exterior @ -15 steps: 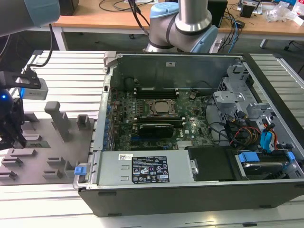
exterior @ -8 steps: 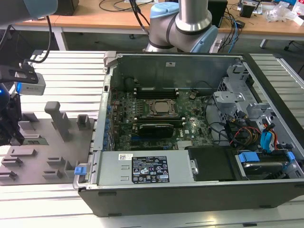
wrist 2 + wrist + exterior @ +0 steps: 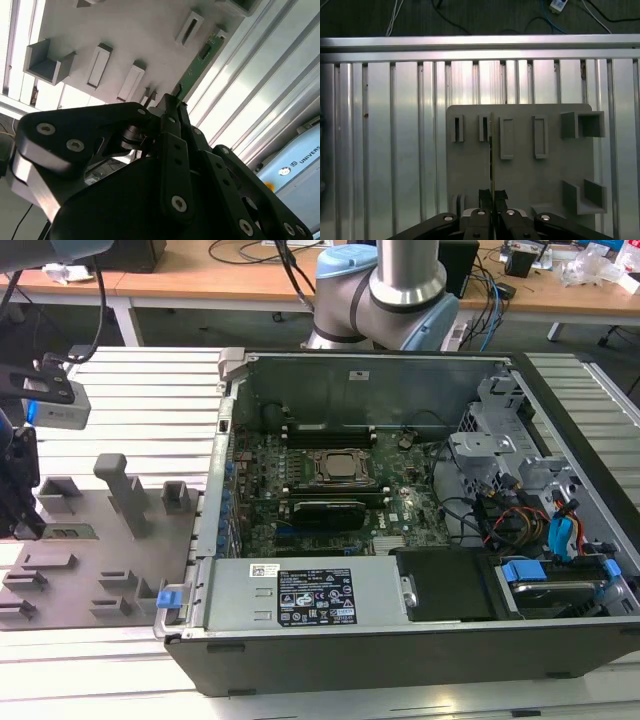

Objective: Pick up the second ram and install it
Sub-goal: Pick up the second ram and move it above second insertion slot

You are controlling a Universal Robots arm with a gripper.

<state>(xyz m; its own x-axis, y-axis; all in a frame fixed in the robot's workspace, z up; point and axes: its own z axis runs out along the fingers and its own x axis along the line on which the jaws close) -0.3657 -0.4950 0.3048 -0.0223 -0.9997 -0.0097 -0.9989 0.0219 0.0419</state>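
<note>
- Arm base [image 3: 400, 285] sits behind the open PC case [image 3: 400, 680]. The tool [image 3: 18, 490] hangs way over at the exterior view's left edge, above the grey holder plate [image 3: 90, 575].
- In the first wrist view the tool [image 3: 492, 194] has its fingers pinched together on the ram [image 3: 492, 150], so it's gripped at one end.
- The case holds the motherboard [image 3: 400, 510], with the processor socket [image 3: 340, 466] about in the middle and cables off to the exterior view's right.
- The holder plate carries a row of slotted grey blocks [image 3: 506, 138] and rests on the ribbed aluminium desk [image 3: 385, 140].
- The ram is over that plate and runs out from the fingertips between two of the blocks. Can't tell if it's clear of the plate or still touching it.
- In the second wrist view the ram [image 3: 200, 62] is a thin green strip with a dark chip near its far end. The first wrist view has it edge-on, basically just a line.
</note>
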